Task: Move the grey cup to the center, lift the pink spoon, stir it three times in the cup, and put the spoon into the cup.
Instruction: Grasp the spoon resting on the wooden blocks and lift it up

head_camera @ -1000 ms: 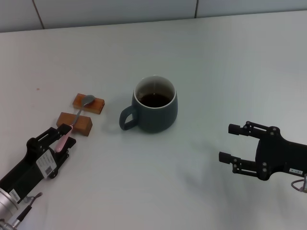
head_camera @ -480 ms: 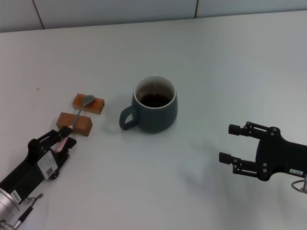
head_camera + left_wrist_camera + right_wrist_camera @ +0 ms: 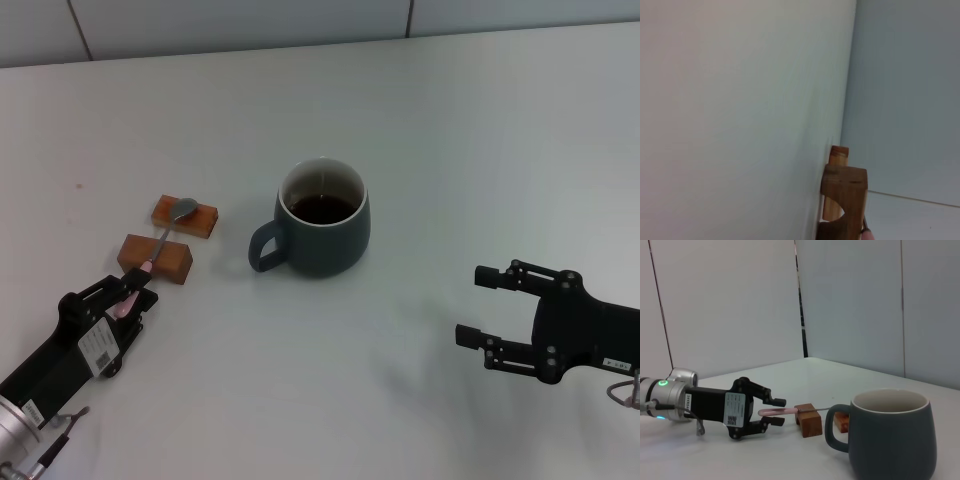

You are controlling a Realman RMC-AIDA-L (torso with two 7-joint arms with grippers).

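Note:
The grey cup (image 3: 322,232) stands mid-table with dark liquid inside, its handle toward my left arm. It fills the near side of the right wrist view as the grey cup (image 3: 892,437). The pink spoon (image 3: 163,240) lies across two wooden blocks, its metal bowl on the far one. My left gripper (image 3: 127,296) is open, its fingers straddling the end of the pink handle. The right wrist view shows the pink spoon (image 3: 786,410) between the fingers of that left gripper (image 3: 781,411), with gaps on both sides. My right gripper (image 3: 474,303) hangs open at the near right, apart from the cup.
The two brown wooden blocks (image 3: 172,262) (image 3: 205,220) sit left of the cup, and the near block (image 3: 845,184) also shows in the left wrist view. The white table (image 3: 450,150) ends at a pale wall behind.
My left gripper has closed a little around the spoon handle, staying in place. My right gripper has drifted slightly nearer. Cup and spoon have not moved.

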